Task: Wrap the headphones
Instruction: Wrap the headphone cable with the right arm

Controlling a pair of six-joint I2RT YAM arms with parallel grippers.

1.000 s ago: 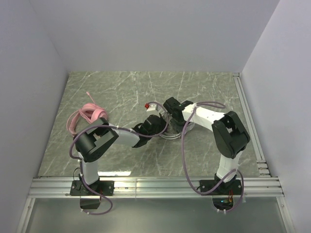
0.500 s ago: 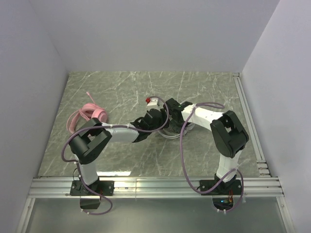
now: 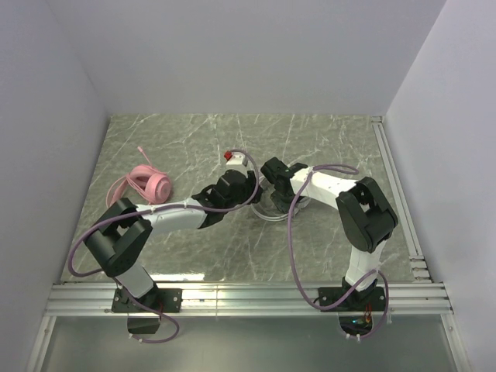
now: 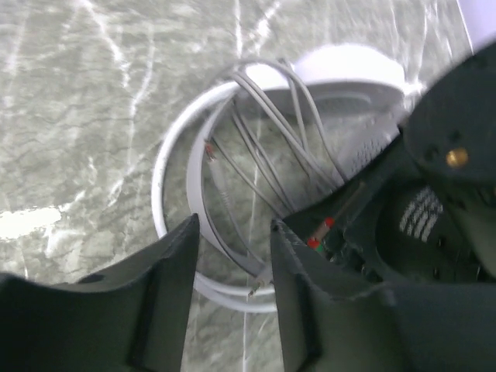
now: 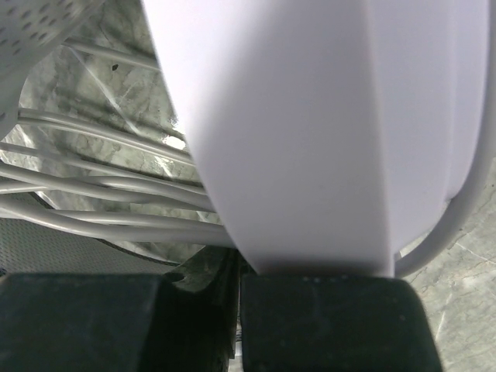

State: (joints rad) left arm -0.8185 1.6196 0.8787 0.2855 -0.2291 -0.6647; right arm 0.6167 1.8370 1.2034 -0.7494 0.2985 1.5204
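Left gripper (image 4: 232,232): jaws now parted and empty, drawn back since a second ago (cable let go).
Right gripper (image 5: 237,291): clamped on white headset (image 4: 353,66), mid table (image 3: 325,139).
Pink headset (image 3: 147,184): far left, apart.
Cable (image 4: 267,108): looped across white headset; wrap judged nearly finished.

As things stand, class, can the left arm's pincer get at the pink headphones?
Probably yes: the pink headphones lie uncovered and alone, and the left pincer, open above the white headphones, holds nothing.
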